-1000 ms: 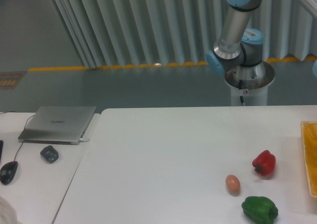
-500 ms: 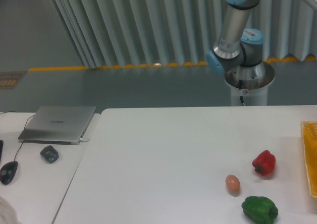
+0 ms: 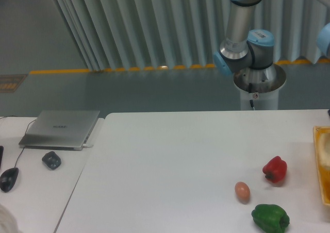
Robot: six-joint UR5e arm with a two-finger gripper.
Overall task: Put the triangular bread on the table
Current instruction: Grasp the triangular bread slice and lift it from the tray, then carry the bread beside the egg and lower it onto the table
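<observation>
Gripper was out of frame, so its state couldn't be told; only the arm (image 3: 242,32) showed, behind the table (image 3: 170,161). Bread (image 3: 325,149) sat in the yellow tray (image 3: 320,192) at the right edge, mostly cut off. Red pepper (image 3: 275,169), egg (image 3: 242,191), green pepper (image 3: 270,218) sat near the tray.

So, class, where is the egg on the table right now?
The egg lies on the white table toward its near right part, just left of and between the red pepper behind it and the green pepper in front.
</observation>
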